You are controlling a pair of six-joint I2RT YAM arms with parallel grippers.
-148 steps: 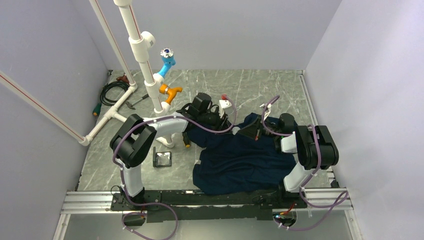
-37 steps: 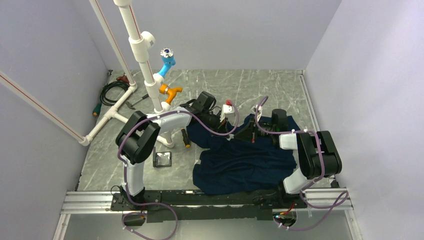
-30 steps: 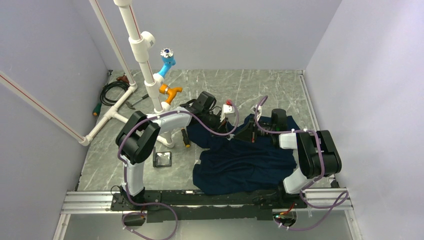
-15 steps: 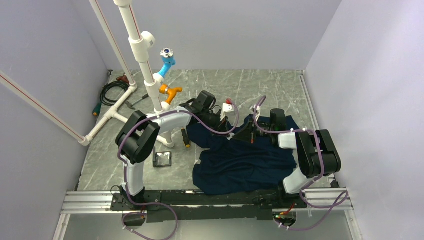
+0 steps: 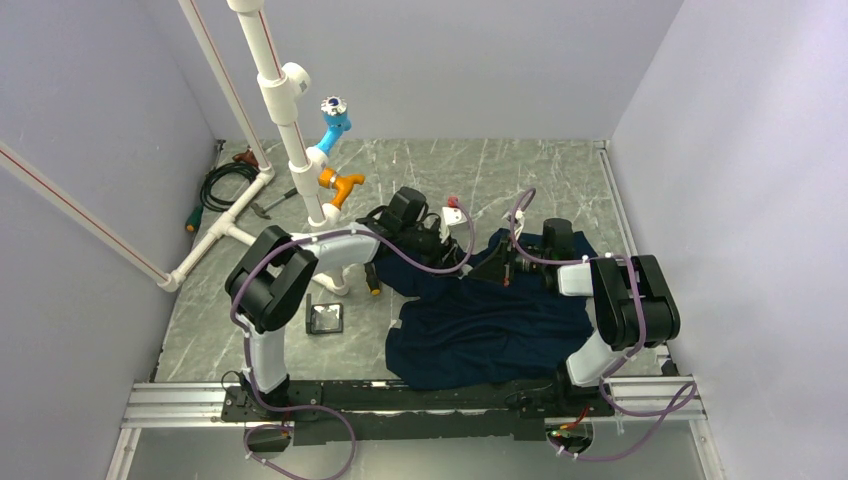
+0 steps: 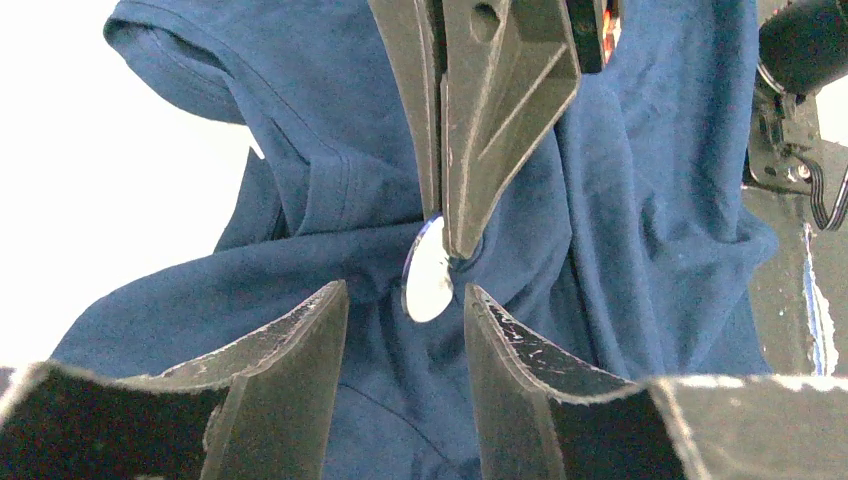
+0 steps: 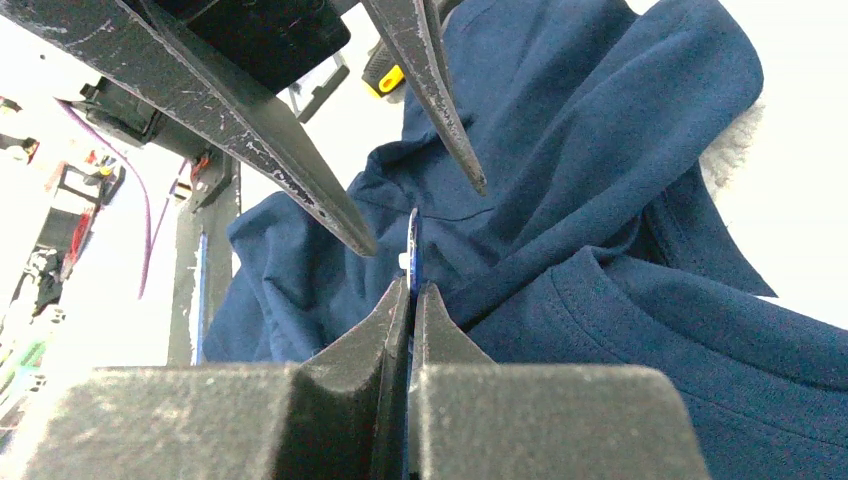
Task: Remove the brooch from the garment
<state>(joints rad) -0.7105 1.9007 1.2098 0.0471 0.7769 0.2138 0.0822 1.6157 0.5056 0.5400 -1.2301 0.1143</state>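
The garment (image 5: 490, 315) is a dark navy T-shirt, crumpled on the table in front of the right arm. The brooch (image 6: 428, 282), a small pale round disc, is held on edge above the cloth. My right gripper (image 7: 411, 288) is shut on the brooch (image 7: 412, 245), seen edge-on as a thin blue line. In the left wrist view the right gripper (image 6: 446, 238) comes down from above onto the disc's rim. My left gripper (image 6: 405, 290) is open, its fingers either side of the disc without touching it. In the top view the left gripper (image 5: 458, 255) and the right gripper (image 5: 490, 265) meet over the shirt's far edge.
A white pipe frame (image 5: 290, 130) stands at the back left with a light-blue fitting (image 5: 335, 122) and an orange fitting (image 5: 340, 183). A small black square device (image 5: 325, 318) and a yellow-tipped tool (image 5: 375, 285) lie left of the shirt. A coiled cable (image 5: 225, 180) lies far left.
Since about five seconds ago the right gripper has moved only a little beside the left gripper over the shirt. In the last second both arms have shifted only slightly.
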